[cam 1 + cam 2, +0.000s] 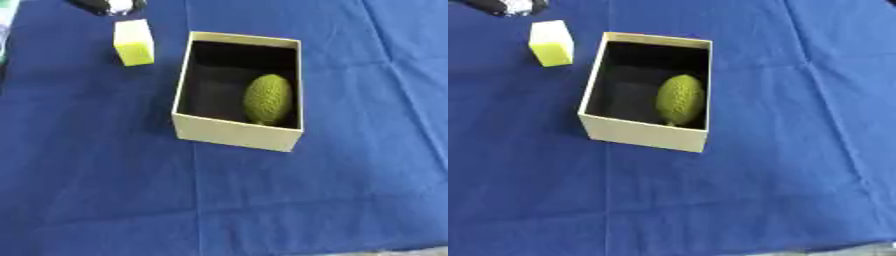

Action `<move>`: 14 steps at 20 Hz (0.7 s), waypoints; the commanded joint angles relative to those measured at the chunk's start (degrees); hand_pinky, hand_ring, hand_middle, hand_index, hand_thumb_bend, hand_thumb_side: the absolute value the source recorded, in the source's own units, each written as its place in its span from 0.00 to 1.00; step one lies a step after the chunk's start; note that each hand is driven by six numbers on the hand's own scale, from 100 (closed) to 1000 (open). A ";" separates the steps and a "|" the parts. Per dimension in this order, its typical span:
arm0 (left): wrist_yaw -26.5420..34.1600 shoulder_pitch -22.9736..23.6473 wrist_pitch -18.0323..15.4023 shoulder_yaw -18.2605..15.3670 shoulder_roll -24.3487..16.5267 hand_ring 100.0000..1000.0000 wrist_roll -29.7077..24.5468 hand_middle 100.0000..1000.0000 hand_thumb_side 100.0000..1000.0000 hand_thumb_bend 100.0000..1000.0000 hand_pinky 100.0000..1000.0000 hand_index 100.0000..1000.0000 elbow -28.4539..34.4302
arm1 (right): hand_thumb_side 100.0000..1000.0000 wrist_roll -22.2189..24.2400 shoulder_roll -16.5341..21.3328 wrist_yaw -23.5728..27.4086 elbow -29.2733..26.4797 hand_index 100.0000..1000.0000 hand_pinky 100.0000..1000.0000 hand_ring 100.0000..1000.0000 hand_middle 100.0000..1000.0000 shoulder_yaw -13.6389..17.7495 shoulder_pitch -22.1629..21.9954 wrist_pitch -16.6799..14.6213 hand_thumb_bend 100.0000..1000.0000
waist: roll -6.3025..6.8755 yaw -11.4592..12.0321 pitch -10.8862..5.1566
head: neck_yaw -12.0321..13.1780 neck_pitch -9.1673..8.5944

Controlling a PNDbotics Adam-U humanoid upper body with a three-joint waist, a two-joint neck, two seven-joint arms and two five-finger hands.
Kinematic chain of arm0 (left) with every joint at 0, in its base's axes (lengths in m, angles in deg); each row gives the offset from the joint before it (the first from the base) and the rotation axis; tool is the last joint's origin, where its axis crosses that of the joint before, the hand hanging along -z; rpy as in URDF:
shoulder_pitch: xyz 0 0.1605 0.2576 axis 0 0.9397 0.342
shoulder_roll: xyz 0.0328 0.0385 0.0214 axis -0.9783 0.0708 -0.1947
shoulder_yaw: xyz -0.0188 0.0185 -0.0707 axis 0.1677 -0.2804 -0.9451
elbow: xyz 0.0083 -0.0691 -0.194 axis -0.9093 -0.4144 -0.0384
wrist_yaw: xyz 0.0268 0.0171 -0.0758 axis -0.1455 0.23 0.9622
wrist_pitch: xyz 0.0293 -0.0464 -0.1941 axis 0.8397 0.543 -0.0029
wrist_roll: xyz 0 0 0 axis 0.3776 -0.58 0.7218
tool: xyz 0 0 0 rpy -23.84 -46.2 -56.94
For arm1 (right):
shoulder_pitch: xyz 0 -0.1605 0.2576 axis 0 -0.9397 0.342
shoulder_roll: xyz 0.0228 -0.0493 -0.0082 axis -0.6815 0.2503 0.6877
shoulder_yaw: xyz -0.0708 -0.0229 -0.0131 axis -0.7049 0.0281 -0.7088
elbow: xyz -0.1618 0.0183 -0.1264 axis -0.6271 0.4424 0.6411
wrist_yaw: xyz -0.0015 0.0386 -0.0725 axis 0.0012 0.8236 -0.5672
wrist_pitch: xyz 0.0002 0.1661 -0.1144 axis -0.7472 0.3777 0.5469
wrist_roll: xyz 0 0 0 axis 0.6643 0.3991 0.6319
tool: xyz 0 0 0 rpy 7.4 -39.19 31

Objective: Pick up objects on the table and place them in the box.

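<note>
Yellow-green block [134,42], the remaining object, is standing upright on the blue-clothed worktop [350,190], just beside the far-left corner of the cream box [236,134] and apart from it. Inside the box, a bumpy green fruit-like object [268,99] is already lying against the right wall. A dark-and-white shape [109,6] is showing beyond the block at the top edge; whether it is a hand cannot be told, and no finger state is visible. Judged best: grasping the block across its narrow sides, lifting clear of the box's rim, lowering it left of the fruit.
</note>
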 commanded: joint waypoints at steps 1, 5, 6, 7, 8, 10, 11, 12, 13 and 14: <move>1.92 -1.82 -1.12 -1.23 -2.24 0.91 -2.24 0.84 0.44 0.49 0.91 0.94 -2.50 | 0.58 -0.14 1.99 -0.24 -0.86 0.78 0.82 0.75 0.73 0.75 0.97 -0.16 0.08 | -0.04 -0.28 -0.96 | 0.93 -1.53; 3.40 -2.23 -2.85 -1.72 -2.98 0.92 -5.04 0.84 0.47 0.53 0.92 0.94 -4.49 | 0.58 -0.13 2.20 -0.27 -0.86 0.78 0.82 0.75 0.73 0.76 0.97 -0.14 0.08 | 0.23 -0.57 -0.71 | 0.93 -2.56; 3.48 -2.32 -3.17 -1.76 -3.10 0.92 -5.50 0.84 0.47 0.54 0.92 0.94 -4.58 | 0.58 -0.14 2.21 -0.27 -0.86 0.77 0.82 0.75 0.73 0.76 0.97 -0.11 0.08 | 0.27 -0.57 -0.68 | 0.87 -2.75; 3.44 -2.39 -3.36 -1.79 -3.20 0.92 -5.80 0.84 0.46 0.53 0.92 0.94 -4.56 | 0.58 -0.15 2.18 -0.25 -0.86 0.77 0.82 0.75 0.73 0.75 1.00 -0.06 0.08 | 0.30 -0.57 -0.67 | 0.78 -2.92; 3.31 -2.42 -3.48 -1.80 -3.26 0.92 -6.00 0.84 0.46 0.53 0.92 0.94 -4.51 | 0.58 -0.15 2.15 -0.22 -0.86 0.77 0.82 0.75 0.73 0.73 1.03 -0.01 0.08 | 0.32 -0.58 -0.66 | 0.72 -3.03; 3.03 -2.37 -3.56 -1.72 -3.27 0.92 -6.41 0.84 0.44 0.51 0.91 0.94 -4.63 | 0.58 0.01 2.05 -0.18 -0.86 0.77 0.82 0.74 0.73 0.59 1.06 0.05 0.07 | 0.37 -0.63 -0.68 | 0.46 -3.45; 2.94 -2.35 -3.55 -1.72 -3.25 0.92 -6.60 0.85 0.43 0.51 0.91 0.94 -4.78 | 0.58 0.09 1.97 -0.15 -0.86 0.77 0.82 0.74 0.73 0.54 1.07 0.10 0.07 | 0.39 -0.67 -0.67 | 0.40 -3.62; 2.76 -2.33 -3.51 -1.70 -3.25 0.93 -6.77 0.85 0.42 0.50 0.92 0.94 -4.96 | 0.58 0.17 1.89 -0.10 -0.86 0.77 0.82 0.74 0.73 0.49 1.07 0.12 0.08 | 0.41 -0.71 -0.66 | 0.35 -3.74; 2.36 -2.29 -3.46 -1.61 -3.31 0.93 -7.07 0.85 0.42 0.51 0.92 0.94 -5.26 | 0.59 0.27 1.80 -0.03 -0.86 0.77 0.82 0.74 0.73 0.41 1.06 0.11 0.07 | 0.45 -0.78 -0.63 | 0.33 -3.81; 2.02 -2.25 -3.46 -1.59 -3.29 0.93 -7.37 0.85 0.42 0.51 0.92 0.94 -5.56 | 0.59 0.38 1.72 0.04 -0.86 0.77 0.82 0.74 0.73 0.34 1.04 0.10 0.07 | 0.49 -0.84 -0.60 | 0.33 -3.83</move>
